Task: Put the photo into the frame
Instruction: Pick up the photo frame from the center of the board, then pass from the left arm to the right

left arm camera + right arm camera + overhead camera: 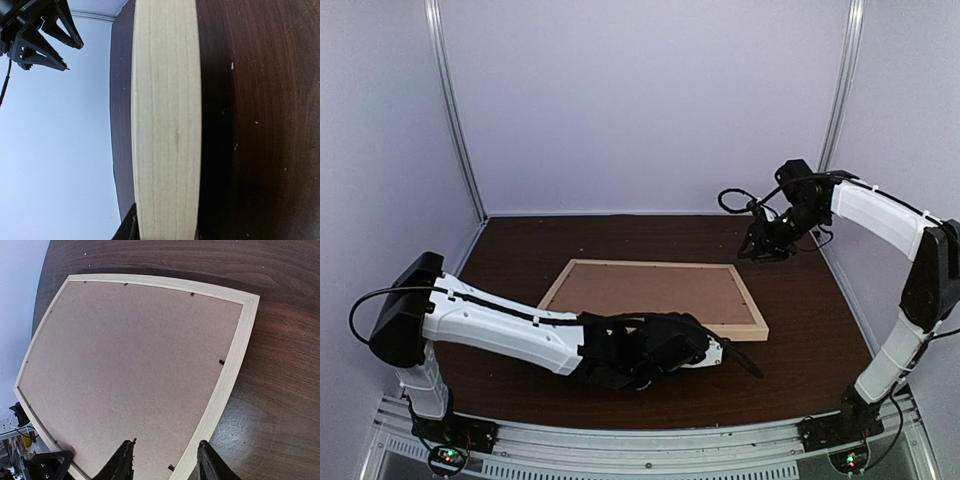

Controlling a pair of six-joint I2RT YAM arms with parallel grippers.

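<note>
**Top view.** You have one frame [748, 298] tilted over the middle of the table [520, 250], its near edge raised. One brown board [650, 290] fills its opening. Two arms are in view. Your left gripper [708, 349] is at the frame's near rail, towards the right corner. Your right gripper [761, 249] hangs above the table, near the frame's far right corner and clear of it.

**Left wrist view.** You see one rail of the frame [167, 125] edge-on, running top to bottom, with the table [270, 125] on its right. The left gripper [165, 232] straddles this rail. Two fingers [127, 227] sit close against it, one on each side. They pinch it. The right gripper [42, 37] shows at the upper left, against the pale wall.

**Right wrist view.** You look down on the frame [235, 355] and the board [130, 365]. At least five small black tabs [221, 361] line the inner edge. The right gripper [165, 462] has its two fingers spread apart, with nothing between them. The frame's right rail passes beneath the gap.
</note>
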